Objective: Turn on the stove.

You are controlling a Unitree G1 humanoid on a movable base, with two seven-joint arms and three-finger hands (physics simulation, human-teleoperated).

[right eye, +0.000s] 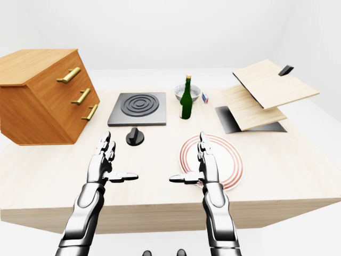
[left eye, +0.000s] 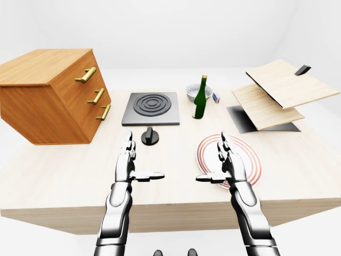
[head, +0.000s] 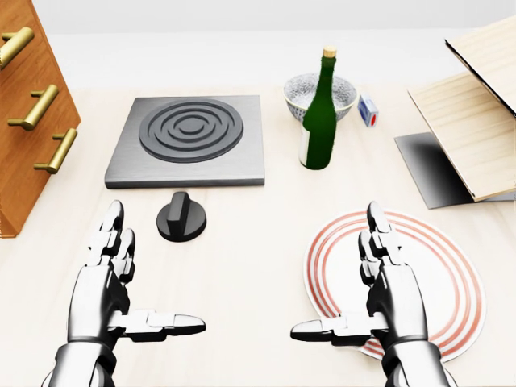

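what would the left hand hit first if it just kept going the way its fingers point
Probably the drawer cabinet or bare table beside it. The left hand points up the head view, left of the black knob and the stove plate. Depth is unclear.

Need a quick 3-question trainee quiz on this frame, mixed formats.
1. True or false: the left hand is gripping the black round stove knob.
2. What does the right hand hover over? A) grey square stove plate B) red-ringed white plate C) wooden drawer cabinet
3. Fill in: the dark green glass bottle stands in front of the patterned ____.

Key: 1 false; 2 B; 3 bowl.
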